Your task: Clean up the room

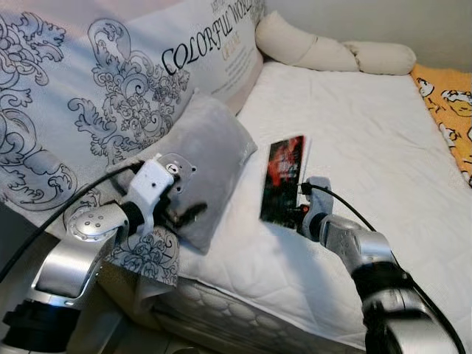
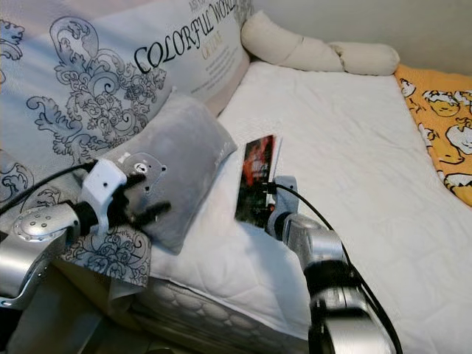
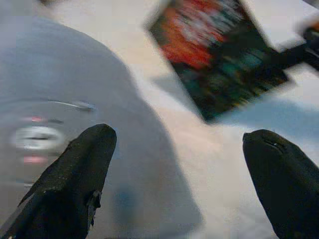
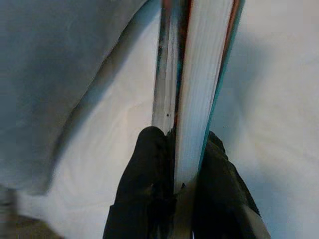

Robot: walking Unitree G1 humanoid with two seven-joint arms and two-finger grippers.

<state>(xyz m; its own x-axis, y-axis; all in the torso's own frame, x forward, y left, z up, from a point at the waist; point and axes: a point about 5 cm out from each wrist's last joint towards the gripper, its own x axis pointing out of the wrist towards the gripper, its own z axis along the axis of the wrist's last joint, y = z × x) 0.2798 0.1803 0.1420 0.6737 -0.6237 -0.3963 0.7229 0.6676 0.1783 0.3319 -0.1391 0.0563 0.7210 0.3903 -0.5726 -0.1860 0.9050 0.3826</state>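
A book (image 1: pixel 283 179) with a dark red and black cover stands upright above the white mattress (image 1: pixel 369 133), held at its lower edge by my right gripper (image 1: pixel 304 209). In the right wrist view the two black fingers (image 4: pixel 149 189) pinch the book (image 4: pixel 197 84) across its covers and pages. My left gripper (image 1: pixel 181 214) hovers open beside a grey pillow (image 1: pixel 203 158) near the bed's front corner. Through the left wrist camera the spread fingers (image 3: pixel 75 179) frame the grey pillow (image 3: pixel 65 99) and the book (image 3: pixel 214 59) beyond.
A large patterned white pillow (image 1: pixel 110 81) with lettering leans at the left. A cream bolster (image 1: pixel 332 51) lies along the far end by the wall. An orange printed blanket (image 1: pixel 450 110) covers the right edge. The mattress's front edge drops off below my arms.
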